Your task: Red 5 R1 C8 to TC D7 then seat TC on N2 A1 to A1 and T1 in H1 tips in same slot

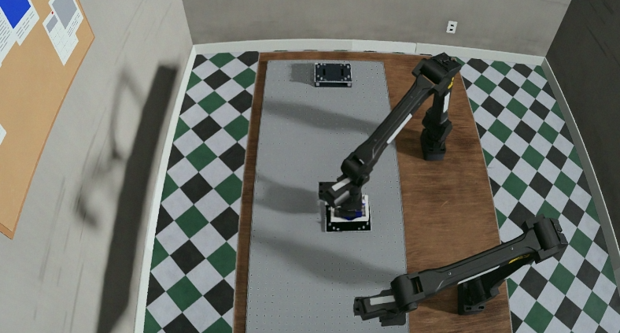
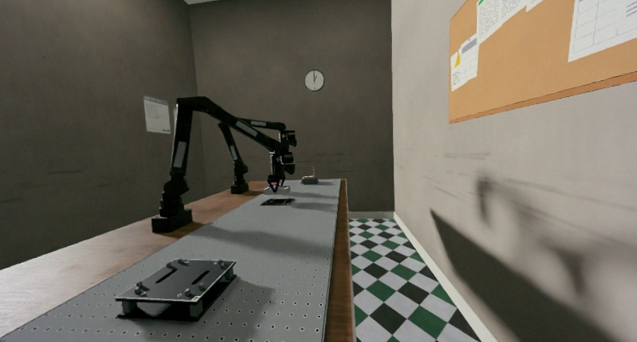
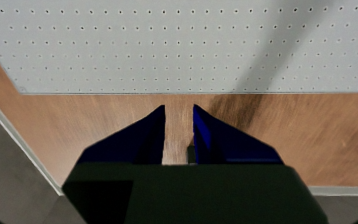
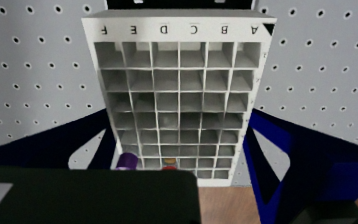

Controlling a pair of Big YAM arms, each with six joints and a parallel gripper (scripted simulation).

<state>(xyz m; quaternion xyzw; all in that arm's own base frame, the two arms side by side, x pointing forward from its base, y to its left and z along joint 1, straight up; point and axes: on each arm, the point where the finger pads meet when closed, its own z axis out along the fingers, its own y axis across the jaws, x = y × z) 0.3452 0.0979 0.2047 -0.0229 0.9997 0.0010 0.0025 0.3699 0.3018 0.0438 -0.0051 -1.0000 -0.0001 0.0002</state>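
My right gripper point(image 4: 179, 111) point(image 1: 347, 211) point(image 2: 275, 185) is shut across the long sides of the white tube carrier TC point(image 4: 147, 31) point(image 1: 365, 213) point(image 2: 281, 189), which has row letters A to F and a triangle at A1. A purple-capped vial point(image 4: 127, 160) and a red-capped vial stand in its nearest rows, partly hidden by my wrist. My left gripper point(image 3: 179, 111) point(image 1: 357, 308) is nearly shut with a narrow gap and nothing between the fingers. It hovers over the mat near its edge. The raised nest N2 point(image 1: 332, 73) point(image 2: 178, 281) stands bare at the mat's far end.
A flat black plate point(image 2: 276, 201) lies on the mat under the carrier. A small holder with an upright tool point(image 2: 309, 179) stands further along the mat. The grey perforated mat point(image 1: 299, 131) runs the table's length, with bare wood point(image 1: 442, 200) beside it.
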